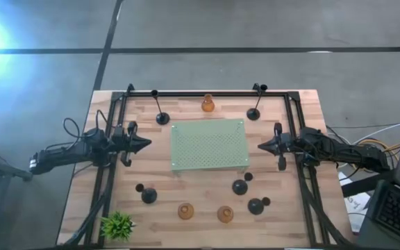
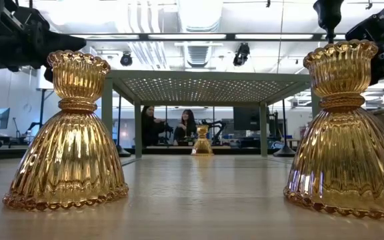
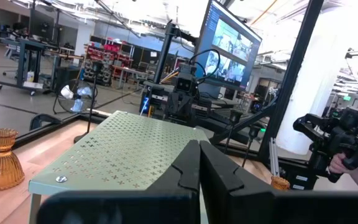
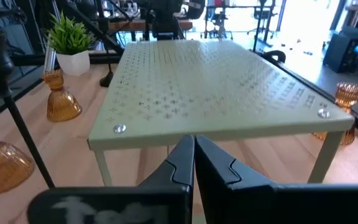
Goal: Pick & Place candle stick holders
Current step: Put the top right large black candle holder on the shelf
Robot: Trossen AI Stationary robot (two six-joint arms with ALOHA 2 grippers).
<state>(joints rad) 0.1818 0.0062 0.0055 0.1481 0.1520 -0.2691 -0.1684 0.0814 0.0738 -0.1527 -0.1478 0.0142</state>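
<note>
1. Three squat amber-orange ribbed glass candle holders stood on the wooden table: one at the far edge behind the stand, and two near the front edge.
2. Two tall black holders with domed bases and thin stems stood at the far side, one left and one right of the far amber holder.
3. Tall black holders sat toward the front: one at front left, two at front right.
4. A pale green perforated metal stand occupied the table's middle, nothing on top of it.
5. The left gripper hovered just left of the stand, fingers pressed together, holding nothing.
6. The right gripper hovered just right of the stand, fingers likewise together and empty.
7. A small green plant stood at the front left corner.
</note>
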